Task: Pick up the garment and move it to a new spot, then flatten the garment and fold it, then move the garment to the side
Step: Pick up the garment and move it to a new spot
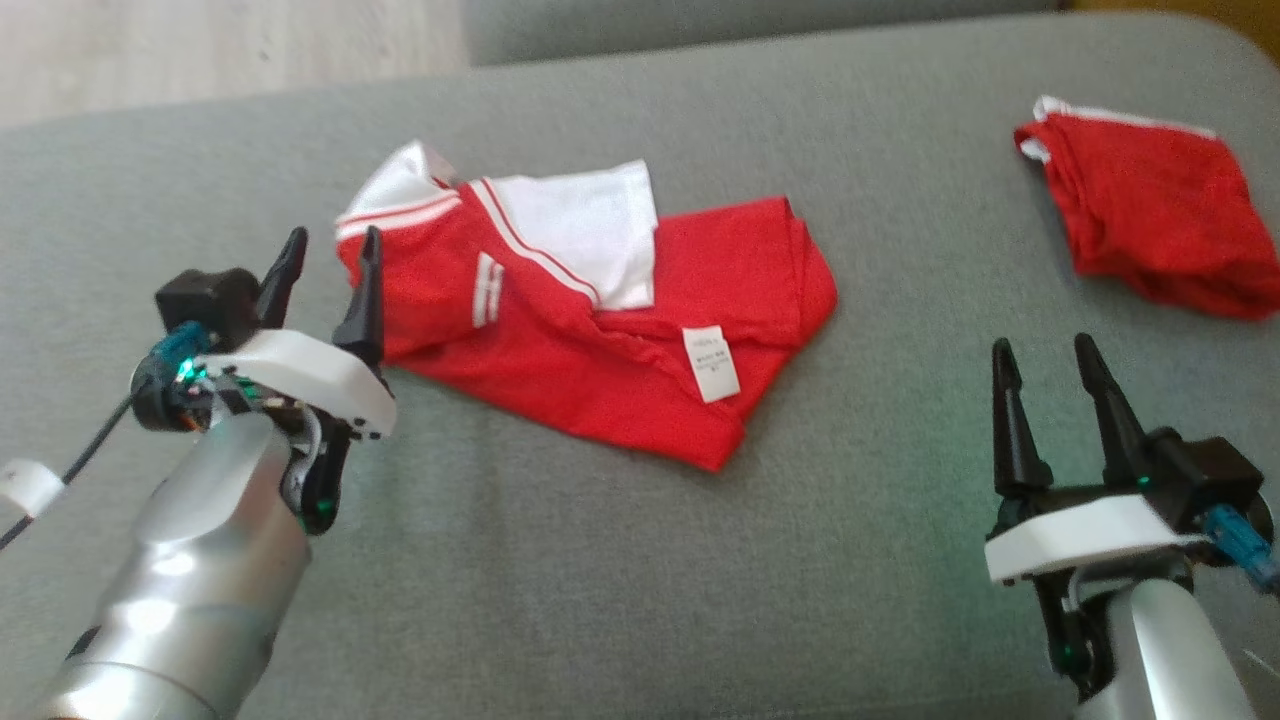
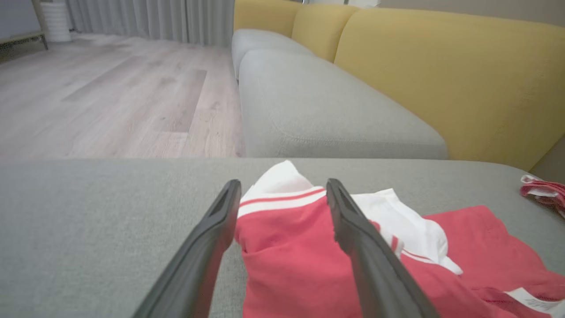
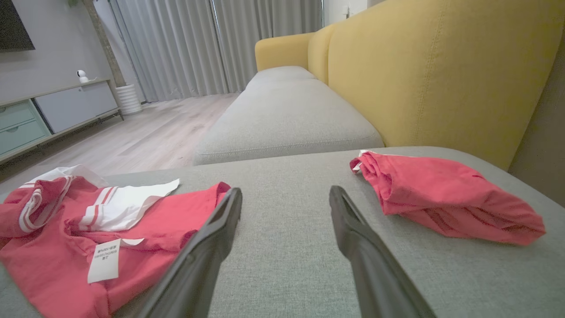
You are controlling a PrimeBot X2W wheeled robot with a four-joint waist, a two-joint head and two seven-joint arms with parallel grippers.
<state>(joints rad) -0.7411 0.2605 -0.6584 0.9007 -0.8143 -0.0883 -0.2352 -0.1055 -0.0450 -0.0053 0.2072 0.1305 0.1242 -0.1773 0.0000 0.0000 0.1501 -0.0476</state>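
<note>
A red garment (image 1: 610, 330) with white sleeves, stripes and a white label lies crumpled on the grey cushion (image 1: 560, 560), a little left of centre. My left gripper (image 1: 332, 248) is open at the garment's left edge, its fingers straddling the striped corner (image 2: 282, 198) in the left wrist view. My right gripper (image 1: 1047, 358) is open and holds nothing, hovering over bare cushion to the garment's right. The right wrist view shows the garment (image 3: 57, 247) at lower left of my right gripper (image 3: 284, 194).
A second red garment (image 1: 1150, 215), folded small, lies at the cushion's far right (image 3: 446, 198). Yellow sofa backs (image 2: 450, 79) rise behind the cushion. Another grey cushion (image 2: 318, 110) extends beyond, with wooden floor (image 2: 110, 97) to its left.
</note>
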